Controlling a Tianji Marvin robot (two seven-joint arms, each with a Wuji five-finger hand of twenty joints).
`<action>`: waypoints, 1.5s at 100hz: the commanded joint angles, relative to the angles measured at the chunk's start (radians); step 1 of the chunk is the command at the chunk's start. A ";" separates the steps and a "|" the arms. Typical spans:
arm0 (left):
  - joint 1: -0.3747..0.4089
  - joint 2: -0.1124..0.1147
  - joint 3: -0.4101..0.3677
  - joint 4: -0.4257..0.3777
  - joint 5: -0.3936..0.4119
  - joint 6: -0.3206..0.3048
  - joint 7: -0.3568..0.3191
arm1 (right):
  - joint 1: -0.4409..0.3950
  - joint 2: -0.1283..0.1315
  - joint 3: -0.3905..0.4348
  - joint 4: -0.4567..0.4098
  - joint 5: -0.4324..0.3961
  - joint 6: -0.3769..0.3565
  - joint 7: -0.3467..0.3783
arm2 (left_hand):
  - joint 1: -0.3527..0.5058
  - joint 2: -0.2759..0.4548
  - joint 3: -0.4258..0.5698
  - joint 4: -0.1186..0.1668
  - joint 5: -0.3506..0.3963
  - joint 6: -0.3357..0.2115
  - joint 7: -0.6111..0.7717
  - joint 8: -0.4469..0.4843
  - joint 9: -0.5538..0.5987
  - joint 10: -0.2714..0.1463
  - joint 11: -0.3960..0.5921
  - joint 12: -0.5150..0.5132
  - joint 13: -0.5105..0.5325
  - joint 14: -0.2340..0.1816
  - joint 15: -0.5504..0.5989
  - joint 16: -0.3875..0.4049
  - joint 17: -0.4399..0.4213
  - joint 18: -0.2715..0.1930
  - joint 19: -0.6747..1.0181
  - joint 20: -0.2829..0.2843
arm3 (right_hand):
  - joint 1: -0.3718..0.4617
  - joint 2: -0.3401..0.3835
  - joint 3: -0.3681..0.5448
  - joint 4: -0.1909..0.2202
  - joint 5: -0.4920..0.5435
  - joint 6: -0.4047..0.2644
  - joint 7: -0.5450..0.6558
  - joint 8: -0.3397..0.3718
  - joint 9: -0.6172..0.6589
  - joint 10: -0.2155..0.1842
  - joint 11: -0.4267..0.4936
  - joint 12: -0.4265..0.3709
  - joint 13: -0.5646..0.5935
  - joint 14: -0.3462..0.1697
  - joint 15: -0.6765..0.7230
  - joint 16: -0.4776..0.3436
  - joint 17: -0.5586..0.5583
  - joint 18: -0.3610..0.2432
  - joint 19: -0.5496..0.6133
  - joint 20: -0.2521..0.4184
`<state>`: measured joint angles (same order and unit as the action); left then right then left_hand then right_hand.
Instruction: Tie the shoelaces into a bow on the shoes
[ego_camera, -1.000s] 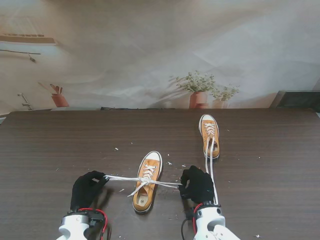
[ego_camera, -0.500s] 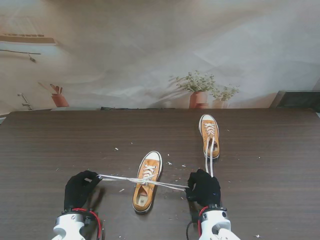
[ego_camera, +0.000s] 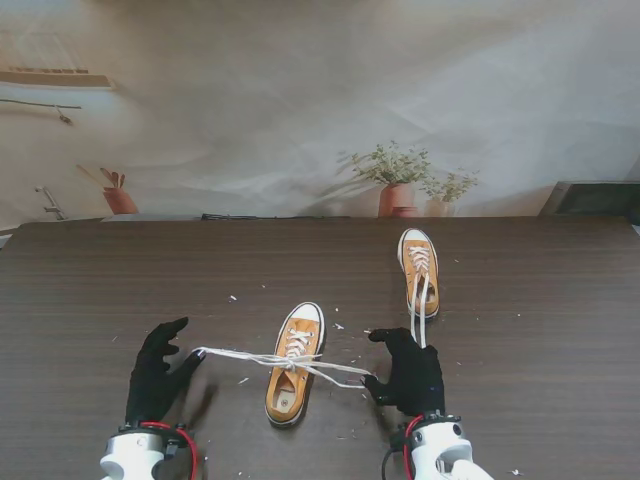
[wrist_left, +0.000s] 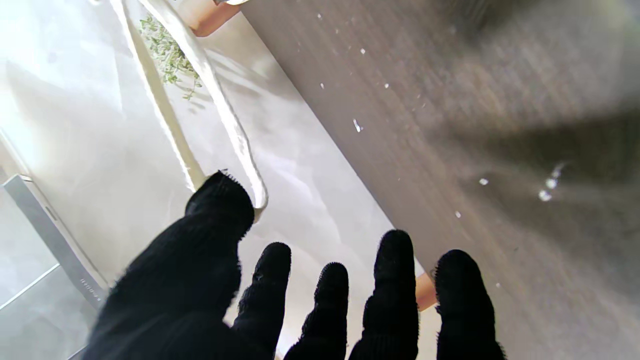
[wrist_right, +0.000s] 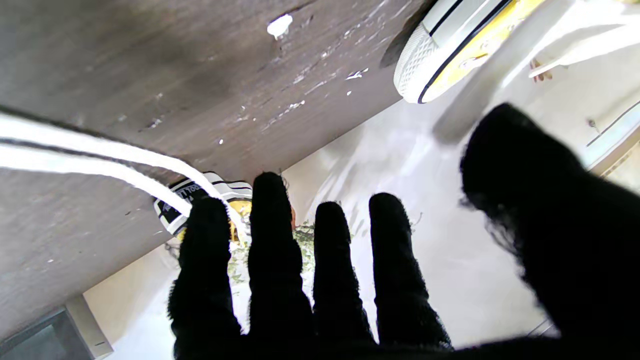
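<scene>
An orange sneaker (ego_camera: 295, 362) lies on the dark table (ego_camera: 100, 290) between my hands, its white laces (ego_camera: 250, 357) knotted over the tongue and stretched out to both sides. My left hand (ego_camera: 157, 375) is open with fingers spread; in the left wrist view a lace loop (wrist_left: 225, 115) ends at the thumb tip of that hand (wrist_left: 300, 300). My right hand (ego_camera: 408, 373) is open too, the other lace end (ego_camera: 355, 372) reaching its thumb side. A second orange sneaker (ego_camera: 419, 270) sits farther off on the right, its loose laces (ego_camera: 420, 315) trailing towards the right hand (wrist_right: 350, 280).
Small white crumbs (ego_camera: 340, 325) are scattered around the near shoe. A backdrop with printed potted plants (ego_camera: 398, 180) rises behind the table's far edge. A dark box (ego_camera: 595, 198) stands at the far right corner.
Both hands were closed on the lace loops and pulling them apart; now their fingers are spread and the laces sag a little. The left hand has shifted slightly outward.
</scene>
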<state>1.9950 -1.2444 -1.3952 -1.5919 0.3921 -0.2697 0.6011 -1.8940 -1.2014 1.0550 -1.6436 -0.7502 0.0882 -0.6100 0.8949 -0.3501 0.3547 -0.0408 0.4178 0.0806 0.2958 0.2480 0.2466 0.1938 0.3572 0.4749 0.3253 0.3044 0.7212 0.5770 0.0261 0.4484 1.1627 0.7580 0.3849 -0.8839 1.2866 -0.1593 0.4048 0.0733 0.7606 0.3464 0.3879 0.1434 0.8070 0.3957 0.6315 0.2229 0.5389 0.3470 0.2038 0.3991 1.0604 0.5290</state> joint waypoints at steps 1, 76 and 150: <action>0.019 0.002 -0.010 -0.035 0.018 -0.016 -0.001 | -0.017 0.023 0.016 -0.019 -0.020 -0.014 0.017 | -0.030 -0.038 0.073 0.007 -0.049 -0.006 -0.018 -0.029 -0.048 -0.034 -0.020 -0.024 -0.034 -0.028 -0.022 0.031 -0.027 -0.066 -0.024 -0.002 | -0.067 -0.092 -0.014 -0.049 -0.066 0.021 -0.029 -0.066 -0.062 -0.014 -0.054 -0.031 -0.060 -0.003 -0.084 -0.042 -0.051 -0.044 -0.085 -0.052; 0.161 0.076 0.006 -0.390 0.276 0.156 -0.189 | -0.100 0.028 0.139 -0.088 0.079 -0.150 0.119 | -0.032 -0.042 -0.031 0.023 0.005 0.037 -0.071 -0.013 -0.034 -0.026 -0.069 -0.047 -0.155 -0.033 -0.346 -0.077 -0.118 -0.091 -0.422 -0.127 | -0.178 -0.018 -0.076 -0.064 -0.069 0.028 -0.093 -0.134 -0.092 -0.021 -0.144 -0.066 -0.150 0.000 -0.253 -0.111 -0.148 -0.107 -0.267 -0.134; -0.011 0.172 0.251 -0.389 0.725 0.459 -0.478 | -0.144 0.023 0.165 -0.131 0.169 -0.163 0.169 | -0.008 -0.230 0.245 0.001 -0.014 0.057 -0.117 -0.008 -0.103 -0.018 -0.220 -0.090 -0.211 -0.088 -0.644 -0.143 -0.069 -0.133 -0.978 -0.076 | -0.163 0.031 -0.120 -0.055 -0.064 0.013 -0.089 -0.132 -0.078 -0.017 -0.151 -0.068 -0.138 0.005 -0.256 -0.103 -0.131 -0.093 -0.271 -0.115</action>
<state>1.9942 -1.0763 -1.1497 -1.9915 1.1422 0.1878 0.1406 -2.0307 -1.1790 1.2177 -1.7657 -0.5858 -0.0741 -0.4577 0.8782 -0.5389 0.5649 -0.0341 0.4095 0.1069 0.1955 0.2472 0.1737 0.1916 0.1635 0.4096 0.1393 0.2345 0.0978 0.4599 -0.0461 0.3736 0.2059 0.6683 0.2232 -0.8575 1.1933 -0.2132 0.3402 0.1005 0.6768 0.2356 0.3176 0.1301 0.6758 0.3450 0.5006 0.2235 0.2975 0.2485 0.0734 0.3264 0.8014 0.4064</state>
